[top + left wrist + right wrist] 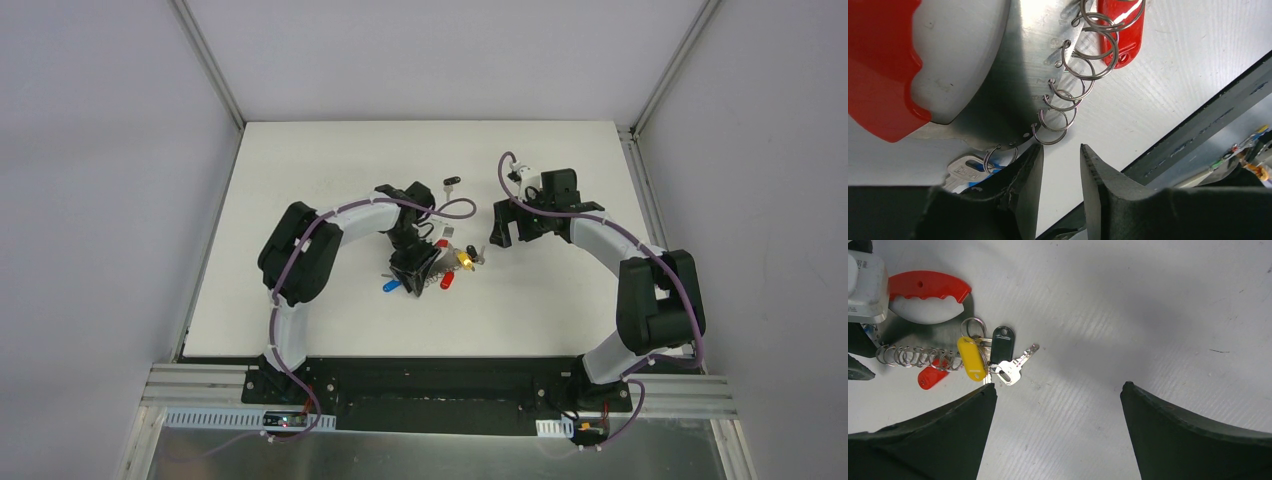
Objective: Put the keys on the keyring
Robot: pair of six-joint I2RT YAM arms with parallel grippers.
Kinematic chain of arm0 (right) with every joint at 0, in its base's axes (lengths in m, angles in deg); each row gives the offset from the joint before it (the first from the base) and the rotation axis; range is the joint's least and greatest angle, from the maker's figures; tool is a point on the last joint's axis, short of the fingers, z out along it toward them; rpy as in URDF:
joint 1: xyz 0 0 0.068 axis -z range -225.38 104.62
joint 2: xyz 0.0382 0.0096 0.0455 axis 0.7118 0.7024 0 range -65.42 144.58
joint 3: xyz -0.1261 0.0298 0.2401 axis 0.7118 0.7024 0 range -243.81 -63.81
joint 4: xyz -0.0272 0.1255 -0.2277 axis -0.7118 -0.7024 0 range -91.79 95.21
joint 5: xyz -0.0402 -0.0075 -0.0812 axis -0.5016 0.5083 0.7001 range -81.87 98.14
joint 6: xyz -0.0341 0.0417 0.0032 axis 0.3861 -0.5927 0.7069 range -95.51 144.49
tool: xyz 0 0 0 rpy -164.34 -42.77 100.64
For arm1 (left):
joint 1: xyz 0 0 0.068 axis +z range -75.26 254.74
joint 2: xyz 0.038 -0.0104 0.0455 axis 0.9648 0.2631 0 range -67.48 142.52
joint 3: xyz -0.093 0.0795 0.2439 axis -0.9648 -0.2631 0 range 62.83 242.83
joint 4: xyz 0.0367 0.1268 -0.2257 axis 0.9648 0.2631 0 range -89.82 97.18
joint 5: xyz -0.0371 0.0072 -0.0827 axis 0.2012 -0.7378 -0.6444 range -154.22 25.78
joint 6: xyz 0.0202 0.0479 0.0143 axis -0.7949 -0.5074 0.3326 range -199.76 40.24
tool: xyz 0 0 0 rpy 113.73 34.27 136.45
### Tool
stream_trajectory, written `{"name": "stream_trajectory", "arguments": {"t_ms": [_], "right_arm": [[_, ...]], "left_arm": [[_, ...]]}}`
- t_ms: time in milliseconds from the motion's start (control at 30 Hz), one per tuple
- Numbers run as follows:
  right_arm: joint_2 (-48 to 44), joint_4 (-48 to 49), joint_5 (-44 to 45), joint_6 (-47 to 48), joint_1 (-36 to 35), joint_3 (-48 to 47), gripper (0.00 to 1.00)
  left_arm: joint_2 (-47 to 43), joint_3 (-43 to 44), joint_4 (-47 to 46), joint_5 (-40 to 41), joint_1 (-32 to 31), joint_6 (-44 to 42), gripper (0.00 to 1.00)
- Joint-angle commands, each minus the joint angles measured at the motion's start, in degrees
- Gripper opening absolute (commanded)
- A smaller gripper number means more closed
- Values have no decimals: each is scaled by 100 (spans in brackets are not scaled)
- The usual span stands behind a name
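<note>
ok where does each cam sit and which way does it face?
Top external: above and behind the bases, looking down on the table; both arms whole.
Left wrist: looks past the left gripper, jaws slightly apart, at the keyring up close.
Right wrist: looks down past the right gripper, jaws wide, at the table; keys upper left.
Shared: both wrist views show the keyring's red grip and ring chain.

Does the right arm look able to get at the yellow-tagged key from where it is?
Probably yes. The right gripper hangs open close by the yellow-tagged key, with the black-tagged key between them.
</note>
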Motion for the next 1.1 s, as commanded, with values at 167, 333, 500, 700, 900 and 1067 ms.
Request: {"name": "stream_trajectory", "arguments": {"t_ms": [167,333,500,700,900,1067], "right_arm": [[85,-69,-104,61,40,-35,99],[166,-91,-106,69,44,-60,99],[236,-123,-117,78,44,-88,99],[288,-144,-125,87,39,-104,99],[328,-155,-134,96,44,-123,100],[397,-190,-173,105,42,-155,99]], "left_arm": [[-166,-168,-588,-326,285,944,35],[-87,-182,-804,-263,422,1265,34],[-50,-187,-883,-109,474,1447,31],[-168,-336,-1052,120,651,1672,21],[-378,-378,-969,3,700,1340,16],[-755,-366,-796,-215,685,754,28]]}}
